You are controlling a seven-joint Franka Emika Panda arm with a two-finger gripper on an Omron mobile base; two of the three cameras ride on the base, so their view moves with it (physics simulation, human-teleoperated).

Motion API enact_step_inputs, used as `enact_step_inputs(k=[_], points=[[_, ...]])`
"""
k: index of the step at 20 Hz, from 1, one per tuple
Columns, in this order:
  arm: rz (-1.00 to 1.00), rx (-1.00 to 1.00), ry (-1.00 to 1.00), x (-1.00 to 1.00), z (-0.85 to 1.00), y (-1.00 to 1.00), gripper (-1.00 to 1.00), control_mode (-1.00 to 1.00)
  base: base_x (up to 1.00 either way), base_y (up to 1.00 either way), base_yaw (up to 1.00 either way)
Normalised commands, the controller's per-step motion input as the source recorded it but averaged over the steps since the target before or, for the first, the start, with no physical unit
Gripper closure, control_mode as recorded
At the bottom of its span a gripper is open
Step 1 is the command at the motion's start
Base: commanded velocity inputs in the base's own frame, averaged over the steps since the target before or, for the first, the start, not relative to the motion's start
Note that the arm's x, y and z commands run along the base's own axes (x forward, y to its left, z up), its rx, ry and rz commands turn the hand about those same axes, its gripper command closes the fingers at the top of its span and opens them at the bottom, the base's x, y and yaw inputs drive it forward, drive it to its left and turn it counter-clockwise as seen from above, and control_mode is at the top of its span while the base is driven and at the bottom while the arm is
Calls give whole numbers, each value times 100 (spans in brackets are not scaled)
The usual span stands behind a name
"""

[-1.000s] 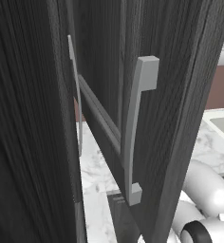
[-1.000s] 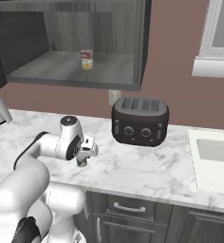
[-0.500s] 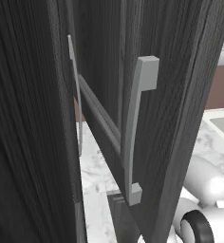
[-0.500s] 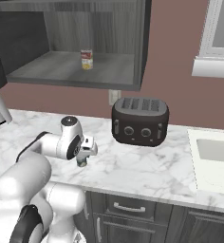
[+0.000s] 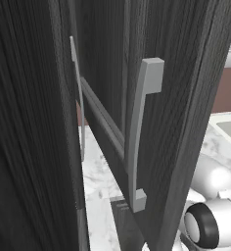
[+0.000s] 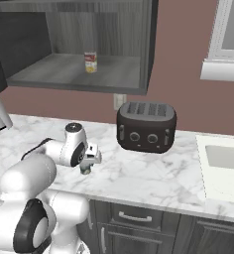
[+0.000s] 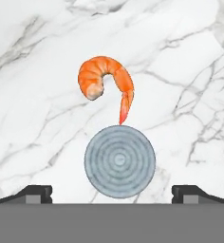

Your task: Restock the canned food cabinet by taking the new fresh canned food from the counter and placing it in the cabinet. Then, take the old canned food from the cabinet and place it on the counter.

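Observation:
In the hand view I look straight down on a can [image 7: 119, 161] with a grey ringed lid, standing on the white marble counter [image 7: 190, 61]. My gripper [image 7: 113, 192] hangs above it, open, with one fingertip [image 7: 35, 193] on each side of the lid and nothing held. In the right base view the gripper [image 6: 87, 166] points down at the counter [image 6: 153, 181], left of the toaster. Another can [image 6: 90, 62], with a red and yellow label, stands on the shelf of the open dark cabinet [image 6: 79, 82]. The open cabinet door [image 5: 181, 122] with its pale bar handle [image 5: 139, 132] stands close in the left base view.
An orange shrimp [image 7: 104, 83] lies on the marble, its tail almost touching the can's lid. A black toaster [image 6: 146, 126] stands against the wall to the gripper's right. A sink [image 6: 225, 158] is set into the counter at far right, under a window sill [image 6: 223, 69].
The gripper has dropped a little toward the counter and drawn slightly nearer the base. The arm's elbow has shifted with it. The jaws stay wide.

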Motion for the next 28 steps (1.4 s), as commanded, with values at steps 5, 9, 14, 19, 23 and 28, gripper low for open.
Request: enact_step_inputs(k=[5,9,14,19,23,28], points=[[2,0,0,0,-30,2,-100,-100,0,0,0],[2,0,-1,0,-27,0,-100,-100,0,0,0],[2,0,-1,0,-29,0,-100,-100,0,0,0],[2,0,-1,0,-22,0,100,-100,0,0,0],[1,0,-5,0,-6,0,100,-100,0,0,0],[0,0,-13,-13,24,0,100,-100,0,0,0]])
